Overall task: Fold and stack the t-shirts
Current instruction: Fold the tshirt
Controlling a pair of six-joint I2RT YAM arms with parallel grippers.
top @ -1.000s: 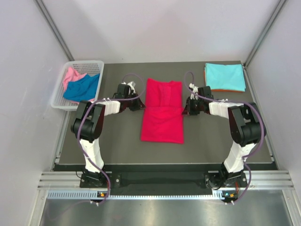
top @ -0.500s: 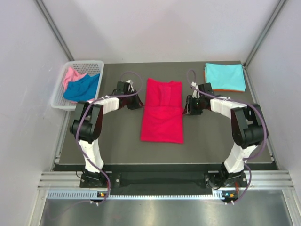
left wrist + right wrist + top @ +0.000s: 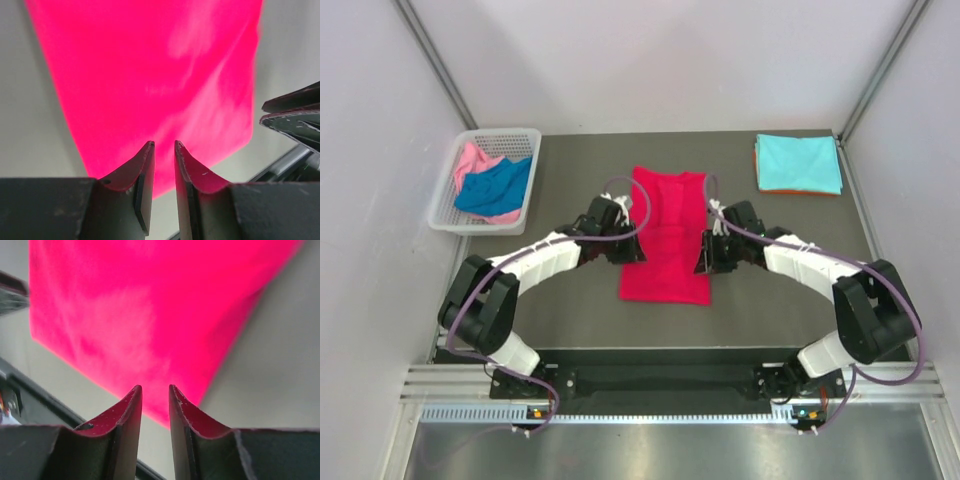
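At the far left of the table [image 3: 580,310] stands a white lattice basket [image 3: 448,226] holding a royal blue t-shirt [image 3: 492,187] over a pink t-shirt [image 3: 472,158]. At the far right lies a folded turquoise t-shirt [image 3: 798,162], with the edge of an orange t-shirt [image 3: 782,191] showing beneath it. Neither obstructs the arms. The crimson red t-shirt [image 3: 666,235] lies flat at the centre, folded into a long strip. The left gripper [image 3: 164,147] sits at the strip's left edge and the right gripper [image 3: 155,390] at its right edge, both toward the near end. Each has its jaws narrowly apart with no cloth between them.
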